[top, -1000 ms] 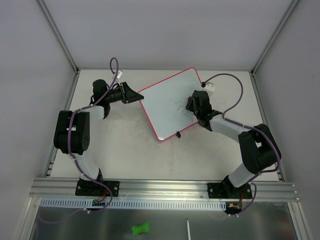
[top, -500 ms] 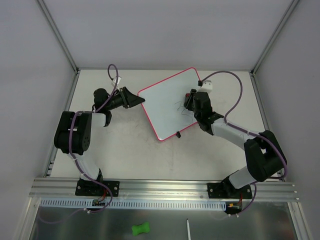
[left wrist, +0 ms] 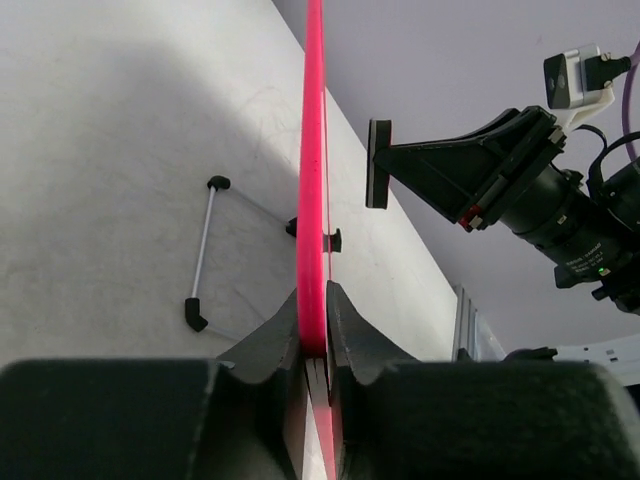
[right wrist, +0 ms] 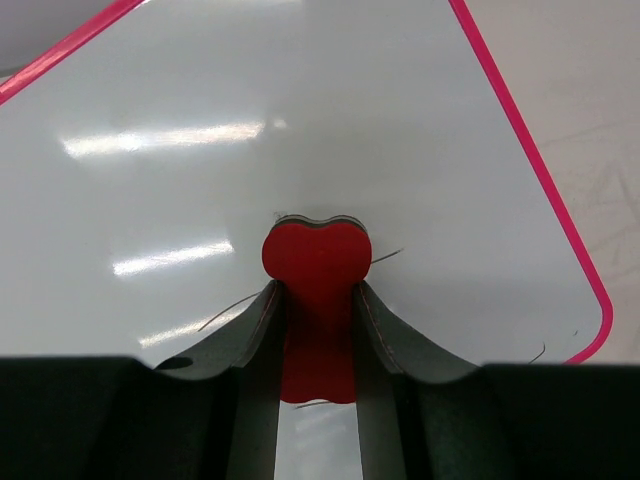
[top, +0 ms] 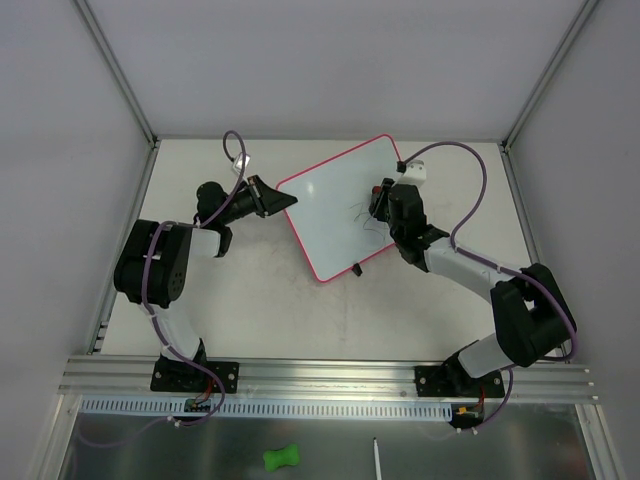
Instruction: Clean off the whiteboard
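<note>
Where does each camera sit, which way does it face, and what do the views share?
Top external: above and behind the bases, looking down on the left arm, right arm and whiteboard.
Left wrist: sights along the whiteboard's pink edge, left gripper clamping it; right arm beyond.
Right wrist: faces the white surface, right gripper holding a red eraser.
All three show the whiteboard.

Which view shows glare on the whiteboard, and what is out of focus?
Right wrist view: glare streaks on the whiteboard, left of the red eraser; the right gripper is blurred. Left wrist view: no glare; the left gripper is dark and blurred. Top external view: even light, sharp.
</note>
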`<state>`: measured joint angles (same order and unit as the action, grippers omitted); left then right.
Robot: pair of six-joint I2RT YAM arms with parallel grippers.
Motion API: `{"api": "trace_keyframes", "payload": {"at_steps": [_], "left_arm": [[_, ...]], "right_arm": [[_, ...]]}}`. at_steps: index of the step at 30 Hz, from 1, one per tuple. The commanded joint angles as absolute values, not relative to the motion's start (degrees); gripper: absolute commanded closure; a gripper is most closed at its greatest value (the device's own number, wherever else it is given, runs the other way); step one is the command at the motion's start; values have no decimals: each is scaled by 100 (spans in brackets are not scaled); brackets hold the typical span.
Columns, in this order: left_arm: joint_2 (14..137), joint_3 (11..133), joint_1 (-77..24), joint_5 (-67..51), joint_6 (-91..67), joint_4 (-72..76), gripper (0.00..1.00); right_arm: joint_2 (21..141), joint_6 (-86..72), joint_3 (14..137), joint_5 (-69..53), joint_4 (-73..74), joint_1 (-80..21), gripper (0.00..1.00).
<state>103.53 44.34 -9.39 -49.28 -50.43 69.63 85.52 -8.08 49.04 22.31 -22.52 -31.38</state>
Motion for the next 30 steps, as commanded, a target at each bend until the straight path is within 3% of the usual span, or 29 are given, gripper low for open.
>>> {"api": "trace_keyframes", "payload": {"at_steps": [1, 4, 19, 30], "left_arm": [[10415, 4544, -975, -5036, -5018, 7453, 93], [10529, 4579, -984, -5062, -5080, 7497, 100], [11108, 5852, -756, -6459, -5062, 6048, 100], [11347, 6064, -677, -6882, -5273, 5985, 100]], "right_arm": [[8367, -729, 4904, 2400, -2584, -3155, 100], [8385, -738, 4904, 2382, -2584, -3164, 100], [8630, -326, 5036, 2496, -2821, -3559, 100], [9219, 351, 5484, 2532, -2988, -4043, 100]]}}
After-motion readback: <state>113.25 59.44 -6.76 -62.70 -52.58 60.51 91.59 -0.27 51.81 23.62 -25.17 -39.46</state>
